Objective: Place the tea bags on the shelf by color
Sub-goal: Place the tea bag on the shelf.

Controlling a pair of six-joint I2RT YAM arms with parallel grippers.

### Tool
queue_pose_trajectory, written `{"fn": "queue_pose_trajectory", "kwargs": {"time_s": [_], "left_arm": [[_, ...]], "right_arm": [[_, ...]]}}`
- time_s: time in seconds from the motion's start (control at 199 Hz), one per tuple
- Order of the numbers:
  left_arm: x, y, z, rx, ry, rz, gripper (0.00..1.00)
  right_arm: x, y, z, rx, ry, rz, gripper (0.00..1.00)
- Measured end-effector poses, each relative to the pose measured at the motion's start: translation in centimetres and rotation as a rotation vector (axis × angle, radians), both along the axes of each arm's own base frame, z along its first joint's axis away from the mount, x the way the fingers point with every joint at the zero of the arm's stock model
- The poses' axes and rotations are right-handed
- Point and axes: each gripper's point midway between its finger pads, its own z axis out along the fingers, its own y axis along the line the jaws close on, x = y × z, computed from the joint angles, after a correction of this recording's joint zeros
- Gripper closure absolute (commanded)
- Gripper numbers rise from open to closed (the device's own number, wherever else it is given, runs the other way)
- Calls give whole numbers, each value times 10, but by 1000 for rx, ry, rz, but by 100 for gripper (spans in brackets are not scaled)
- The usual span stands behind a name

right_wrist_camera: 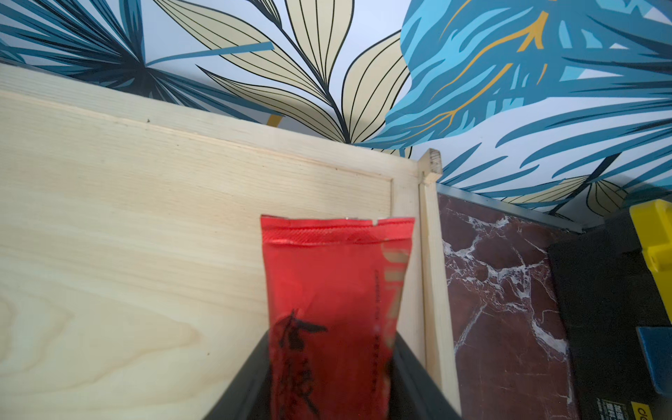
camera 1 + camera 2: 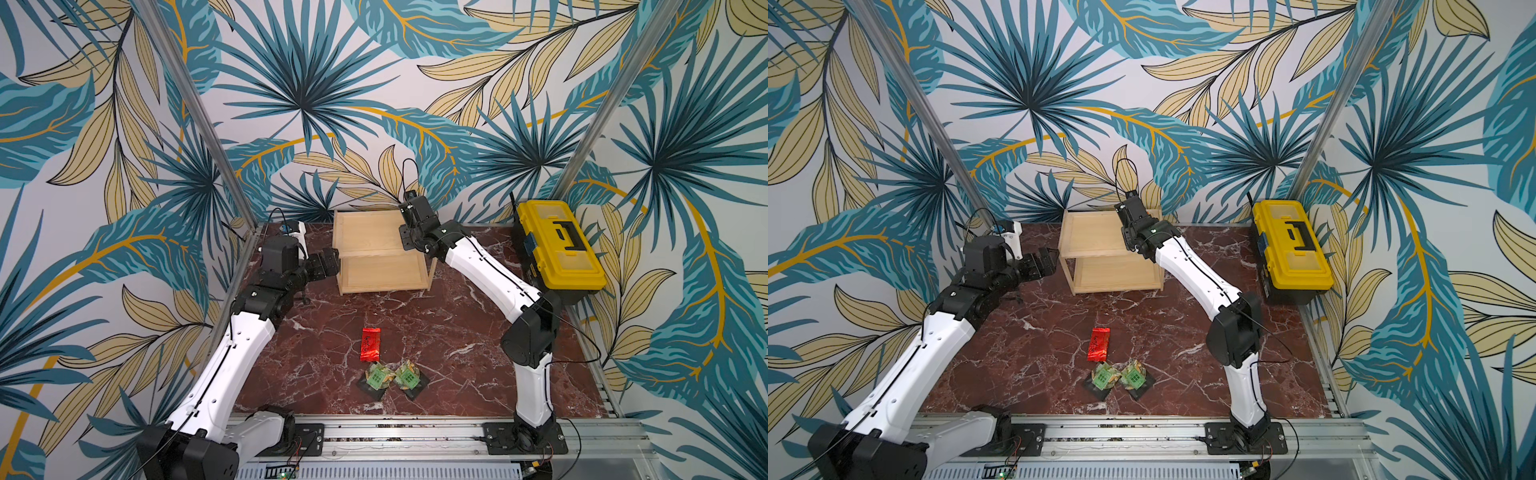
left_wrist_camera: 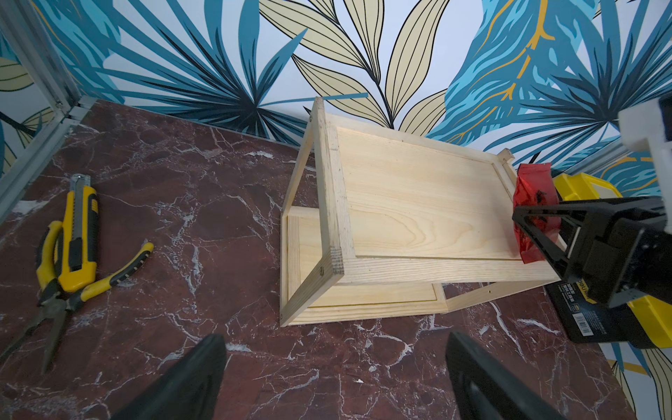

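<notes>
Right wrist view, lower centre: we grip one red tea bag (image 1: 327, 291) in the right fingers (image 1: 240, 382) over the top tier of the shelf (image 1: 145, 218), probably claiming it for reds (left fingers (image 3: 189, 378) gape wide, empty).

Red packet (image 2: 1099, 344) near 2 green packets (image 2: 1104, 377)

The held red tea bag's (image 1: 329, 291) lower end is cut off in the right wrist view; in both top views the wrist hides that bag and the tips of the right tool (image 3: 529, 227).
</notes>
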Motion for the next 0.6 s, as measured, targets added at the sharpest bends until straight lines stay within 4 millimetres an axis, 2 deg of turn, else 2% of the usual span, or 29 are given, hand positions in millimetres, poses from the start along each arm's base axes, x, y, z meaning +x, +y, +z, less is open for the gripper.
{"fn": "queue_pose_trajectory", "kwargs": {"time_s": [0.357, 0.603], "left_arm": [[2, -1, -1, 2, -2, -2, 0], [4, -1, -3, 3, 4, -3, 0]], "right_arm": [[4, -7, 5, -5, -16, -26, 44], [9, -6, -10, -4, 7, -37, 44]]}}
